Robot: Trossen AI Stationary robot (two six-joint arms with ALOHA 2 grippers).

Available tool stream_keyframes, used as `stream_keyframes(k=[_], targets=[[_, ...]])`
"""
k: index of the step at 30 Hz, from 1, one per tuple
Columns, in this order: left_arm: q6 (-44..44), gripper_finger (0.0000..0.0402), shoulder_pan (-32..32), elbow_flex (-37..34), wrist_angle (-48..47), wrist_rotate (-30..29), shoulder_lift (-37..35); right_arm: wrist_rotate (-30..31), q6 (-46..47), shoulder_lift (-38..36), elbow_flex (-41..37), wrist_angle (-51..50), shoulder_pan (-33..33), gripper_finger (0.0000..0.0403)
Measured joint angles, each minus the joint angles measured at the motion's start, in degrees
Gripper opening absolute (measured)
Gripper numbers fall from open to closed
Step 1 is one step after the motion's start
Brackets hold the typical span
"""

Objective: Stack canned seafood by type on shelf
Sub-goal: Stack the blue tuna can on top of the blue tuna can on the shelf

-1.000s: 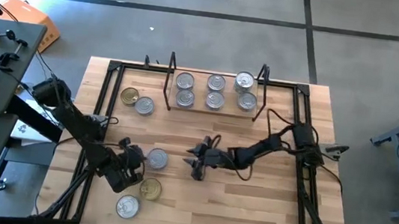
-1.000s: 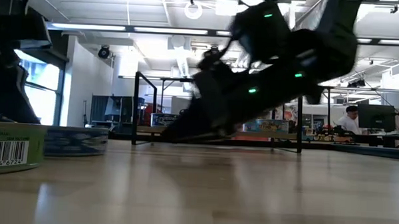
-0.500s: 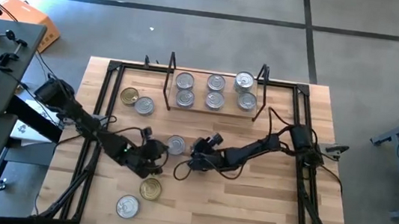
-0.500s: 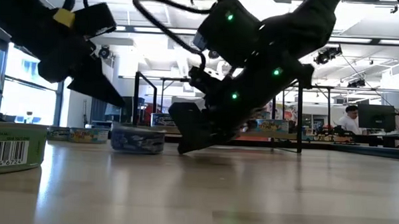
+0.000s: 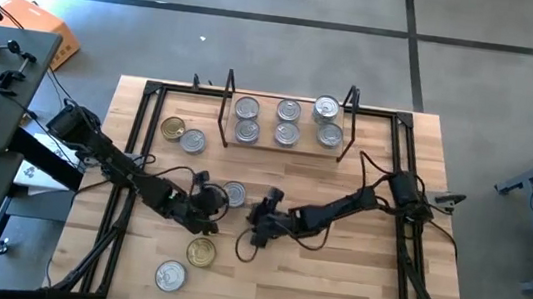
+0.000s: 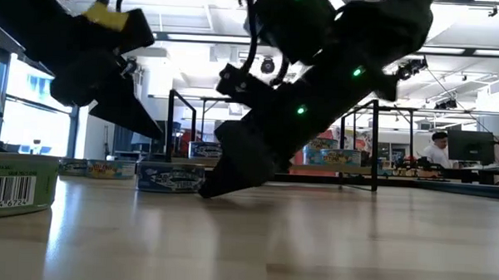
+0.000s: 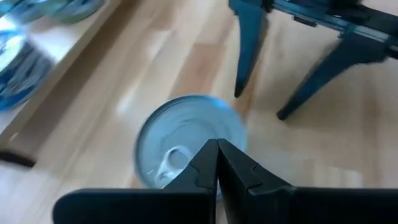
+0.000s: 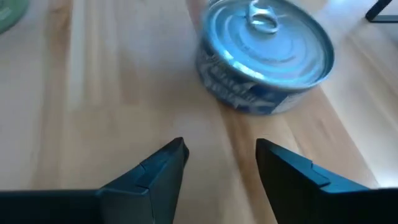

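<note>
A silver-lidded tin (image 5: 233, 194) with a blue label stands flat on the tabletop mid-table, also seen in the low view (image 6: 170, 177). My left gripper (image 5: 210, 205) is shut, its tips at the tin's left side (image 7: 217, 144). My right gripper (image 5: 257, 226) is open, a little to the tin's right and nearer, and points at it (image 8: 221, 152); the tin (image 8: 264, 56) lies ahead of its fingers, apart from them. The shelf (image 5: 267, 119) at the far edge carries several silver tins. My left gripper has its shut fingertips (image 7: 211, 155) over the near part of the tin's lid (image 7: 180, 134) in its wrist view, slanting down from the table's left. Whether they touch the tin or hover just above it, I cannot tell.
A gold-lidded tin (image 5: 174, 129) and a silver one (image 5: 192, 141) sit left of the shelf. Another gold tin (image 5: 200, 253) and a silver tin (image 5: 170, 275) lie near the front edge. The right half of the tabletop (image 5: 353, 270) is bare wood.
My left gripper moved right and toward the far edge, and the silver tin slid the same way, from beside the front tins to mid-table, then stopped. My right gripper stayed open and went down to the tabletop, shifting slightly toward the near edge.
</note>
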Motion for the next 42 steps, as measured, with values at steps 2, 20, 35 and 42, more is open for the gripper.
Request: stream_keyframes(k=[2, 20, 35, 42], targets=[[4.8, 0.0004, 0.0, 0.0, 2.5, 3.0, 0.0, 2.6, 1.6, 0.0, 0.0, -1.6, 1.5, 0.0197], [23.9, 0.0167, 4.4, 1.3, 13.4, 5.8, 13.1, 14.3, 3.8, -2.9, -0.4, -14.7, 9.3, 0.0197], [31.8, 0.0011, 3.0, 9.2, 7.0, 3.7, 17.2, 25.8, 36.5, -8.2, -0.6, -46.1, 22.2, 0.0197], [33.4, 0.0002, 1.5, 20.4, -10.9, 3.1, 17.4, 31.2, 48.2, -8.2, -0.6, -52.4, 26.3, 0.0197]])
